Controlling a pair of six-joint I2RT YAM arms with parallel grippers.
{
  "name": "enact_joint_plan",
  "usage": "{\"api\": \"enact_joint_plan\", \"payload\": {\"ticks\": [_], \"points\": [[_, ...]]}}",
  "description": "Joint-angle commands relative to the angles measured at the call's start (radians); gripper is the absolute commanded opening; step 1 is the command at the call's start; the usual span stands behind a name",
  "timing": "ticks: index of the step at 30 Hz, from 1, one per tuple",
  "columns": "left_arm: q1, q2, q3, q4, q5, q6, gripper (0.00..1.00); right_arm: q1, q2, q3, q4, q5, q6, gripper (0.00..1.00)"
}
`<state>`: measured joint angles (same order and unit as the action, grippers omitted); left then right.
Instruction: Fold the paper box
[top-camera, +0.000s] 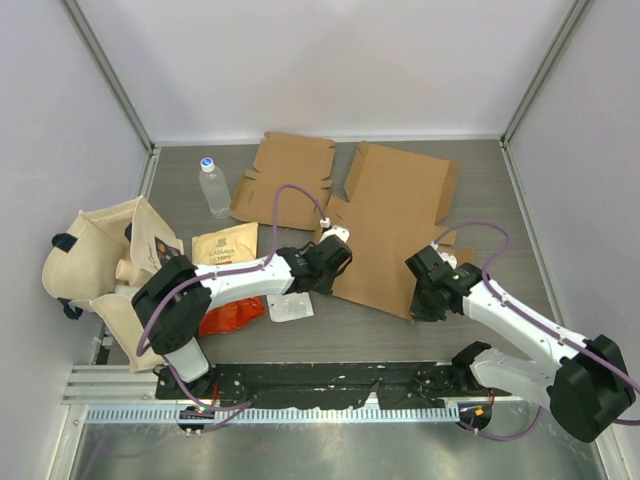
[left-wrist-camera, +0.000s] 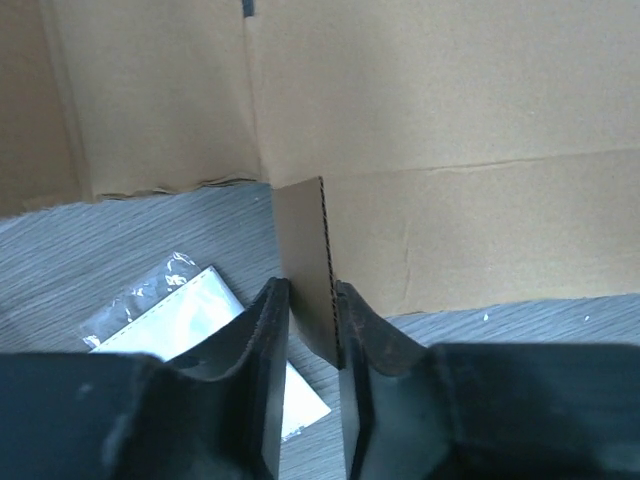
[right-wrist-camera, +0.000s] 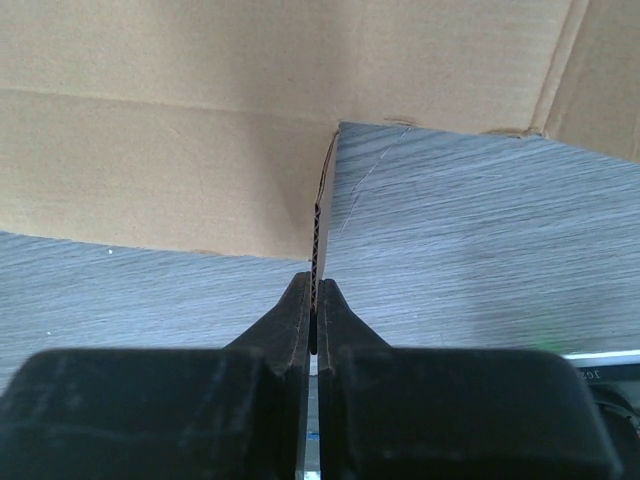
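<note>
Cardboard paper box (top-camera: 398, 215) lies unfolded, right jaws pinching a flap, left jaws open around another

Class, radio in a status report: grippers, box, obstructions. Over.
Left gripper open around cardboard box, left flap. Right gripper shut on right flap. Box mostly flat. White packet beside left gripper.

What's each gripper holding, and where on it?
Only the right gripper holds the cardboard box, by its near-right flap; the left gripper is open around its upright near-left flap.

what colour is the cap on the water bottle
Blue. The cap on the bottle shows best, though small, in the top external view.
</note>
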<state>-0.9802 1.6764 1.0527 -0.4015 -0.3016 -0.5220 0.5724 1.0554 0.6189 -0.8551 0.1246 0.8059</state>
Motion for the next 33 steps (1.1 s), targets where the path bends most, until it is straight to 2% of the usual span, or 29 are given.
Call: {"api": "enact_joint_plan", "payload": {"ticks": [1,7,8,10,12,13,15,16,19,20,22,23,25,27,31,33], "points": [[-0.020,-0.020,0.029,0.090,0.091,-0.015,0.31,0.009,-0.095,0.041,0.084,0.070,0.072,0.01],[-0.020,-0.072,0.009,0.105,0.085,-0.039,0.45,0.011,-0.167,-0.013,0.116,0.027,0.153,0.01],[-0.017,-0.087,-0.003,0.112,0.084,-0.047,0.55,0.011,-0.178,-0.025,0.117,0.029,0.164,0.01],[-0.009,-0.159,-0.042,0.130,0.088,-0.074,0.68,0.011,-0.219,-0.044,0.122,0.030,0.200,0.01],[0.018,-0.217,-0.068,0.148,0.101,-0.099,0.73,0.010,-0.245,-0.067,0.123,0.036,0.219,0.01],[0.029,-0.278,-0.094,0.151,0.114,-0.128,0.80,0.009,-0.267,-0.071,0.120,0.046,0.236,0.01],[0.063,-0.340,-0.131,0.147,0.128,-0.170,0.81,0.007,-0.285,-0.073,0.108,0.056,0.257,0.01],[0.084,-0.424,-0.182,0.145,0.113,-0.197,0.83,0.009,-0.299,-0.074,0.110,0.055,0.269,0.01],[0.110,-0.565,-0.326,0.177,0.093,-0.373,0.86,0.007,-0.357,-0.079,0.123,0.043,0.347,0.01],[0.109,-0.660,-0.359,0.211,0.082,-0.459,0.86,0.006,-0.391,-0.084,0.132,0.040,0.389,0.01],[0.107,-0.736,-0.464,0.280,0.094,-0.550,0.87,0.006,-0.423,-0.088,0.148,0.033,0.432,0.01],[0.107,-0.782,-0.497,0.376,0.111,-0.643,0.87,0.004,-0.440,-0.099,0.171,0.027,0.470,0.01],[0.106,-0.784,-0.555,0.516,0.134,-0.716,0.89,0.003,-0.474,-0.113,0.198,0.014,0.502,0.01],[0.095,-0.703,-0.540,0.561,0.166,-0.763,0.89,0.003,-0.495,-0.122,0.212,-0.008,0.547,0.01],[0.055,-0.496,-0.368,0.572,0.205,-0.794,0.90,0.003,-0.528,-0.160,0.272,-0.040,0.604,0.01],[0.051,-0.404,-0.355,0.602,0.185,-0.873,0.90,0.003,-0.549,-0.172,0.289,-0.057,0.640,0.01]]}}
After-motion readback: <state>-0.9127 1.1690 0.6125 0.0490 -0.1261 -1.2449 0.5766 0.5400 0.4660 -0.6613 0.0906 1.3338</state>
